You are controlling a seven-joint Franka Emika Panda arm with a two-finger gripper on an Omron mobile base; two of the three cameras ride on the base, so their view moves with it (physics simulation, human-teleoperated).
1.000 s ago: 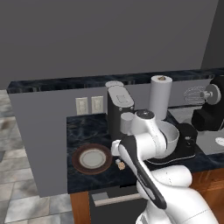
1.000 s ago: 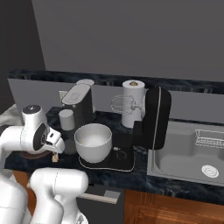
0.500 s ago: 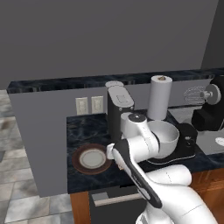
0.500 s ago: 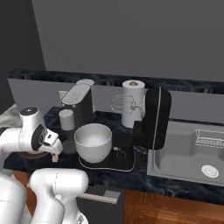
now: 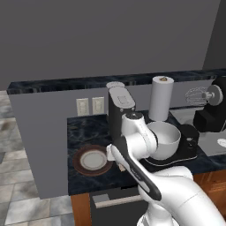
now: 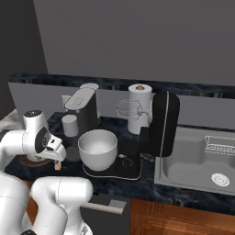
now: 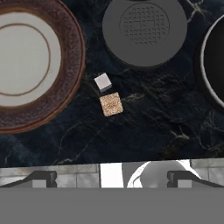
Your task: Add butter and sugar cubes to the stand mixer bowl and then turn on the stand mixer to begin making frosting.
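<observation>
Hand view: gripper (image 7: 112, 178) spread wide, pointing down over sugar cubes (image 7: 107, 99).

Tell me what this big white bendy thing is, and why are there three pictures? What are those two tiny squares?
The white thing is a robot arm standing at a pretend, computer-drawn kitchen counter. Two pictures come from cameras riding behind the arm, one on each side. The third comes from a camera on its hand, looking straight down.

Its gripper works like two fingers. They are spread open and hold nothing.

The tiny squares are sugar cubes, one whitish and one tan, lying on the dark counter. They sit between a white plate with a brown rim and the round grey foot of a coffee machine.

Nearby stands a black stand mixer with a wire whisk. The stand mixer bowl sits on its base. Behind are a paper towel roll and, to one side, a sink.
</observation>
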